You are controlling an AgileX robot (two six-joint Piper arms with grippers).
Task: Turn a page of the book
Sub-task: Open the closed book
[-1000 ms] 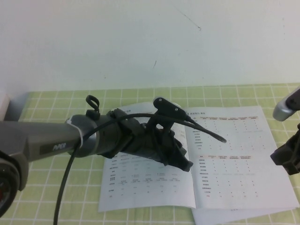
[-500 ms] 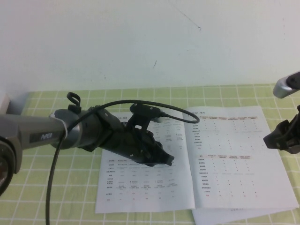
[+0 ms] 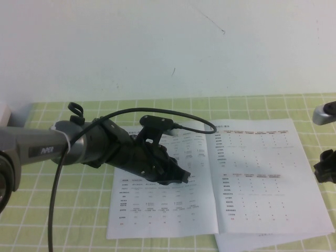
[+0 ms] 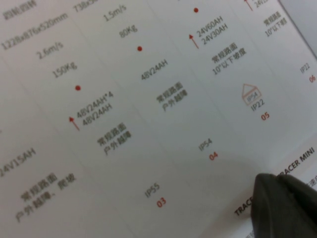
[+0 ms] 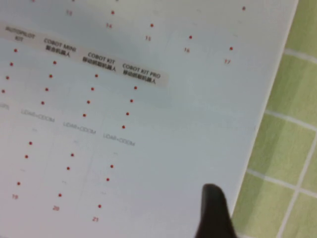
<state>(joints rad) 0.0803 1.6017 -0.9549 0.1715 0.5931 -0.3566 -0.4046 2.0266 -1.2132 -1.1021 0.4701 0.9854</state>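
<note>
The book [image 3: 220,181] lies open and flat in the lower centre of the frame. The left claw [image 3: 181,177], jaws shut, has slid left over its left page. The right claw [image 3: 325,170], jaws apart, has retreated to the right edge.

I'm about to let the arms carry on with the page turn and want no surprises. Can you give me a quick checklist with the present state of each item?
1. The book lies open and flat on the checked cloth: ok.
2. Right-hand page lies flat, nothing pinching it: ok.
3. Right gripper sits beside the book's right edge, off the paper: ok.
4. Right gripper open: ok.
5. Left gripper hovers over the left-hand page; contact with the paper: cannot tell.
6. Left gripper's fingers: closed.
</note>
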